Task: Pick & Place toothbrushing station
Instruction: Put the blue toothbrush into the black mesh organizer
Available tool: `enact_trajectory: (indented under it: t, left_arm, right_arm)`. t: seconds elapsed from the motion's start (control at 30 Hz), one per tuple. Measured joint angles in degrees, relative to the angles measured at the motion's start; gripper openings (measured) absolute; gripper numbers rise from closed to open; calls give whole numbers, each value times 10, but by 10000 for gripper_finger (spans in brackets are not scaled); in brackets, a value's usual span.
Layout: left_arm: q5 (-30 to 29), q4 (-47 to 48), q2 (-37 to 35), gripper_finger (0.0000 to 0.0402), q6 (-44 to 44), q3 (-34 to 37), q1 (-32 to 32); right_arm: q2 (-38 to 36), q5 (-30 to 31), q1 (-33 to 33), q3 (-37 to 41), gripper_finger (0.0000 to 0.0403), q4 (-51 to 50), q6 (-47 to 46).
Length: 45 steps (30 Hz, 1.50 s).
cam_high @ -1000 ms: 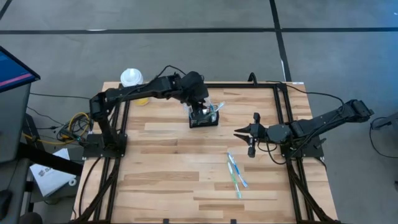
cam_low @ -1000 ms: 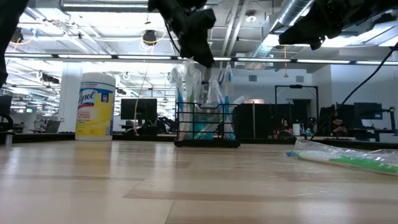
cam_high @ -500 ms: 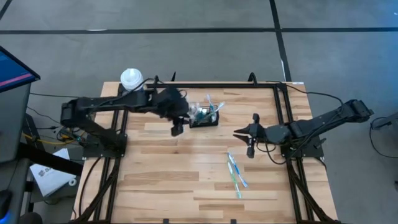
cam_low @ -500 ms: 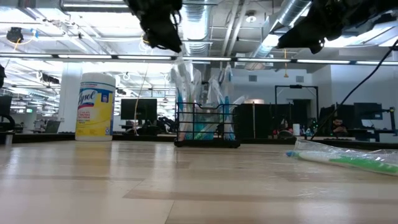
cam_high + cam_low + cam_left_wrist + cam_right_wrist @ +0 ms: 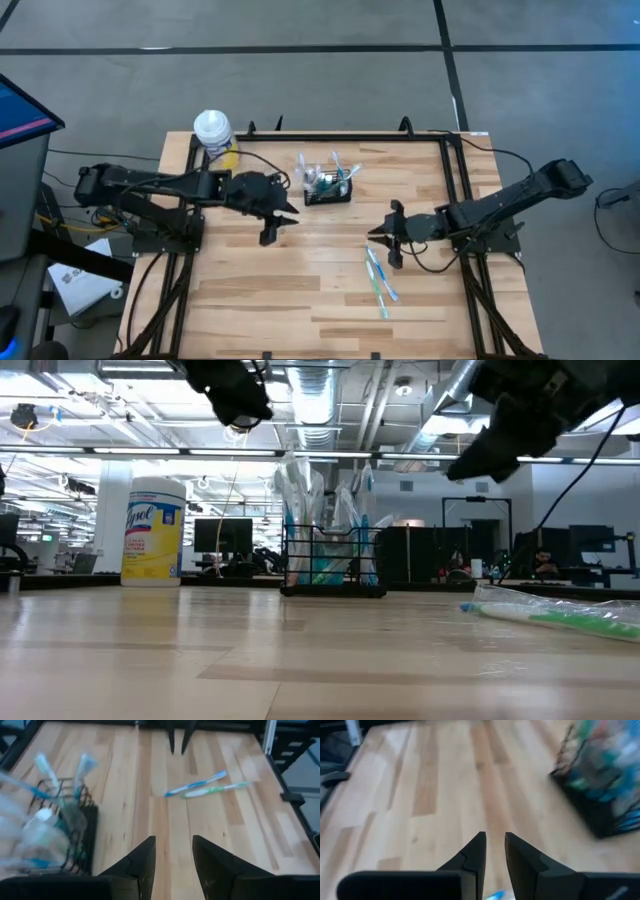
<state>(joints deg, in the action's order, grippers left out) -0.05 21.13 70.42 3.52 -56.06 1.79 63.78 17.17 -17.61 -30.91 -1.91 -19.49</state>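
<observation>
a: high view puts the station (image 5: 328,187) upright on the far middle of the surface (image 5: 300,290), already stuffed with wrapped brushes. the left jaws (image 5: 277,217) hang just beside it on the near left, not touching. the right jaws (image 5: 385,240) sit well apart on the other side, close above the two loose brushes (image 5: 378,281).

b: are the jaws holding anything?

a: no. left wrist view shows its pair spread with bare wood between them. right wrist view shows a narrow gap, also empty.

b: how would the station handle?

a: i judge it light and stiff, being thin wire mesh, but top-heavy with the brushes standing tall. the crinkly wrappers look slippery, so i would pinch a wire wall or the rim, not the contents. a tilt could spill them.

b: room to move?

a: plenty of bare surface in front and to the near left. the bottle (image 5: 213,130) stands at the far left corner, and a dark frame (image 5: 350,137) runs close behind the station, so that far edge is the tight side.
</observation>
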Motion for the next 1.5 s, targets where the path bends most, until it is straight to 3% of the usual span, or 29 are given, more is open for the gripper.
enact_trajectory:
  t: [0.27, 0.47, 0.77, 0.97, 1.23, 1.5]
  left_arm:
    - [-26, -53, 15, 122, 0, 40, 49]
    - [-33, -62, 14, 122, 0, 46, 69]
    - [-34, -99, 33, 122, -2, 44, 73]
    - [-34, -101, 58, 122, -1, 46, 73]
    - [-34, -123, 111, 122, -2, 46, 86]
    - [-32, -128, 120, 122, -2, 45, 91]
  right_arm:
    - [20, -88, -20, -11, 63, -65, -140]
    - [53, -157, -69, -11, 63, -108, -284]
    - [119, -193, -148, -11, 63, -112, -450]
    - [137, -188, -169, -11, 63, -84, -499]
    - [165, -186, -165, -10, 63, -76, -510]
    - [203, -187, -153, -10, 63, -42, -497]
